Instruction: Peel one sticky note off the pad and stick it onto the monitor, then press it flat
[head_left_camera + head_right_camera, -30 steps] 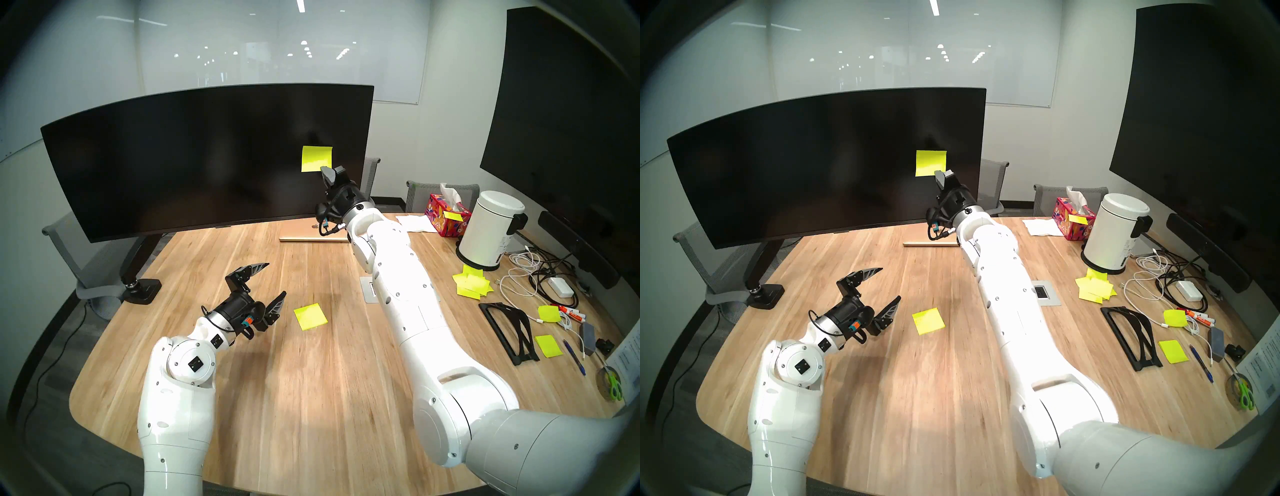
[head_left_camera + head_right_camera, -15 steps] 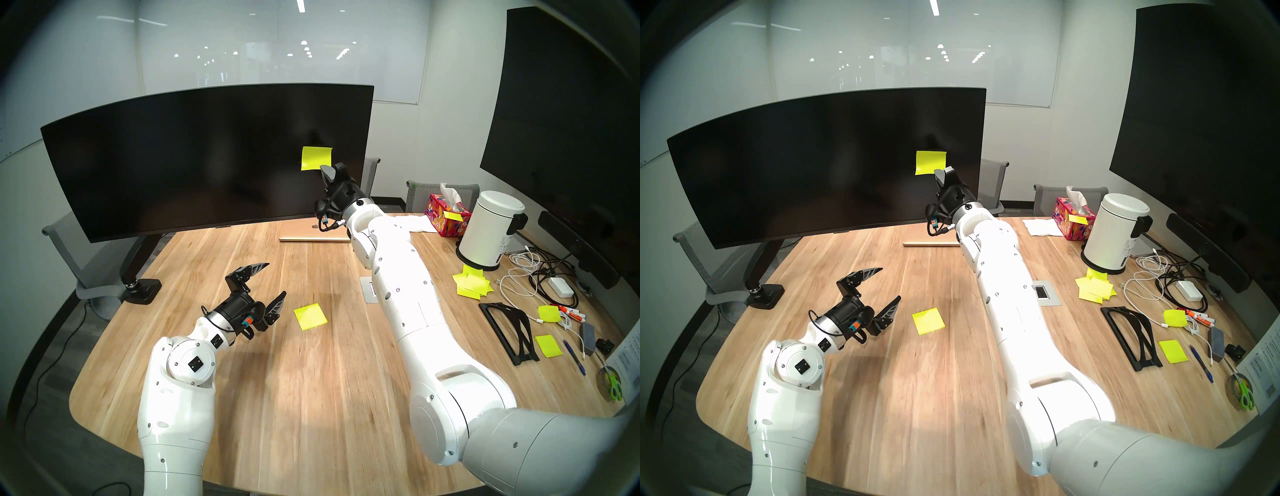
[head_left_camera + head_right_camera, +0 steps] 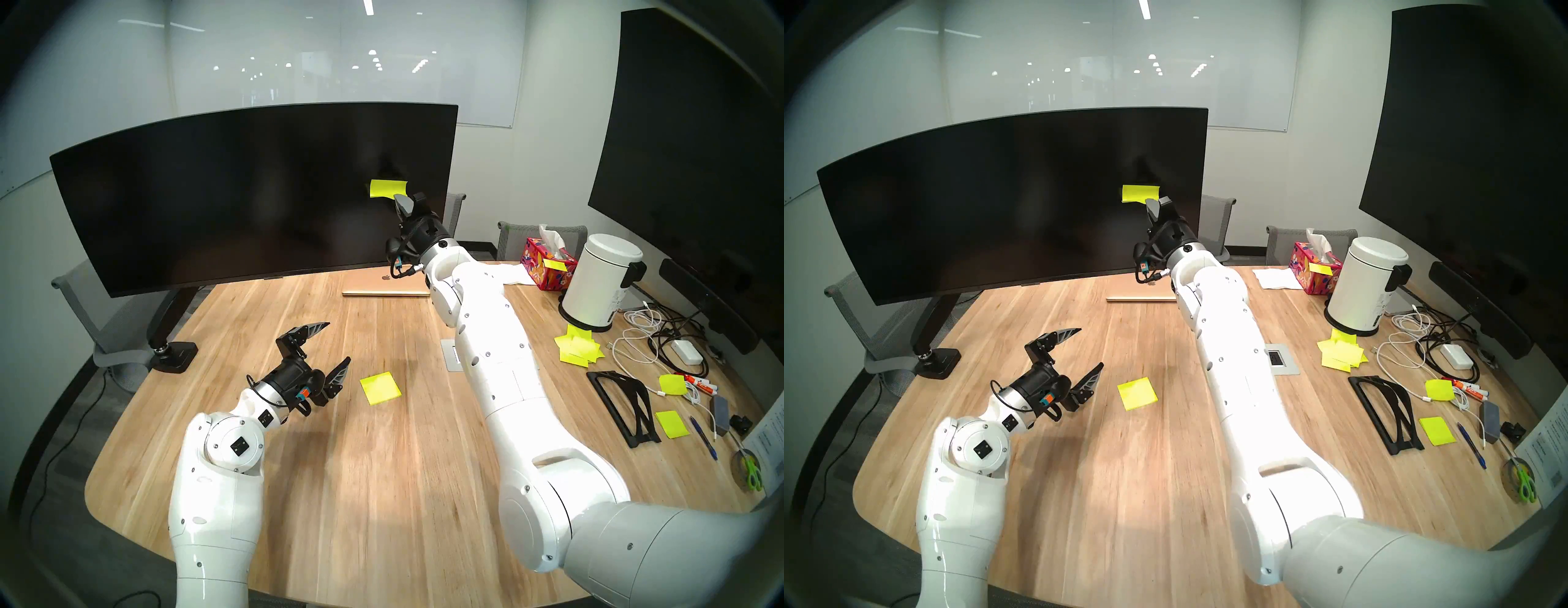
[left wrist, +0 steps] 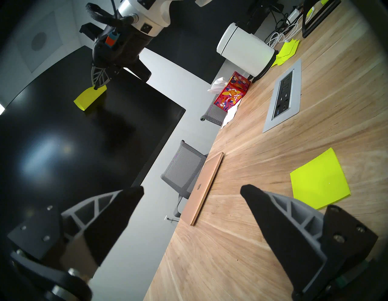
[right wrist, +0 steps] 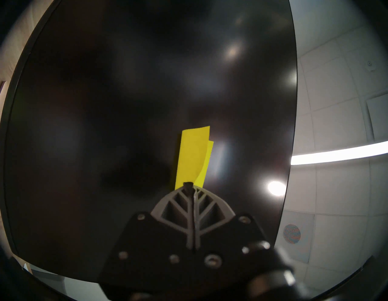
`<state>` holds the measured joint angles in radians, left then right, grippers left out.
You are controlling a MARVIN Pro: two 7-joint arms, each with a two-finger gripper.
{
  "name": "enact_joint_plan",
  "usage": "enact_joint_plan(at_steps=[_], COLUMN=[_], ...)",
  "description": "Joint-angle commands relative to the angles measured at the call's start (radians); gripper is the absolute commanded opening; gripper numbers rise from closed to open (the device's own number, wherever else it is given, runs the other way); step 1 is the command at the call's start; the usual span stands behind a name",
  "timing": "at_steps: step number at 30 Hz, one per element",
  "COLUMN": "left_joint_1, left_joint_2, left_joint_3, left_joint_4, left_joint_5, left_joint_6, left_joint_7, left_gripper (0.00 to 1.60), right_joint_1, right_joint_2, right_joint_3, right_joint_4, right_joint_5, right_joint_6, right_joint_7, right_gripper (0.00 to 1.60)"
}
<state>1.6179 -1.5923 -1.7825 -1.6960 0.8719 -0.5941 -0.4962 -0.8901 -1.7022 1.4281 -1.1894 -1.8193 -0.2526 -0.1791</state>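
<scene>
A pale wooden table (image 3: 382, 488) fills the room's foreground, with the left gripper (image 3: 326, 346) spread wide above it and the pad (image 3: 380, 388), a neat neon yellow-green square, lying flat just at its 3 o'clock. Farther back, at 12 o'clock, the right gripper (image 3: 398, 199) is pressed together on the sticky note's (image 3: 386, 188) lower edge. The sheet curls against the monitor (image 3: 237, 191); its top edge seems to touch the glass.

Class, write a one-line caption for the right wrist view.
Shut right gripper pinches sticky note against the monitor.
</scene>
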Motion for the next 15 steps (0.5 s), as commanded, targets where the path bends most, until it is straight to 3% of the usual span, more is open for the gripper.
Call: enact_joint_plan(at_steps=[1,15], left_joint_1=[-0.006,-0.006], left_joint_2=[0.0,0.0], left_joint_3=[-0.002,-0.002], left_joint_4=[-0.018,-0.018], left_joint_5=[0.001,0.001], left_joint_6=[0.0,0.0], left_joint_7=[0.005,0.005], left_gripper=[1.6,1.6], right_joint_1=[0.018,0.015], right_joint_2=[-0.01,-0.012], right_joint_3=[-0.005,-0.006], right_joint_4=[-0.032,-0.028], right_joint_5=[0.0,0.003], right_joint_6=[0.002,-0.001], right_joint_7=[-0.01,-0.002], right_gripper=[0.0,0.0])
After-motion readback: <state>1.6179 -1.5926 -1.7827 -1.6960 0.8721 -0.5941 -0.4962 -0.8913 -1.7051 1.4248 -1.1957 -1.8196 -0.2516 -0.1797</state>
